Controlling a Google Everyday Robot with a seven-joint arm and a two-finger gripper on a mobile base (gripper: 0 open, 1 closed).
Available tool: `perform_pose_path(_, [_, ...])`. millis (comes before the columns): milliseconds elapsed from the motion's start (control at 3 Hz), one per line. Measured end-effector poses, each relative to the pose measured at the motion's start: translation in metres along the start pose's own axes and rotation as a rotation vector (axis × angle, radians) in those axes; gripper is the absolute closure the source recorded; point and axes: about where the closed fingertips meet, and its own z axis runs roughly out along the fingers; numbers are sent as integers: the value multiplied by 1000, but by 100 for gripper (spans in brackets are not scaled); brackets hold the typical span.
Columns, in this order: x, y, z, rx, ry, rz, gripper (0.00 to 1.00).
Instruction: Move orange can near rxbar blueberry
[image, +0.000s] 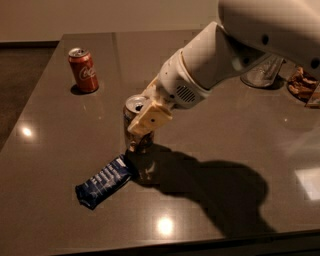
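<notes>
The red cola can (83, 70) bears white script; the rxbar blueberry (102, 181) has unreadable white lettering. The tool (143, 124) pinches the orange can (134, 106), just beside the bar.

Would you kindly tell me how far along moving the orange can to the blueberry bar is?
Done: the orange can is right beside the rxbar blueberry. In hand: the hand grips the can near its top. Left: setting it on the table, if it hangs above, and letting go.
</notes>
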Motion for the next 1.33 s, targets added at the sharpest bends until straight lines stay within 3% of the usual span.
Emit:
perform_pose_path(333, [1,8,12,-13,13,-20,82])
perform_pose_path(1333, [6,11,23,-18,9,-29,12])
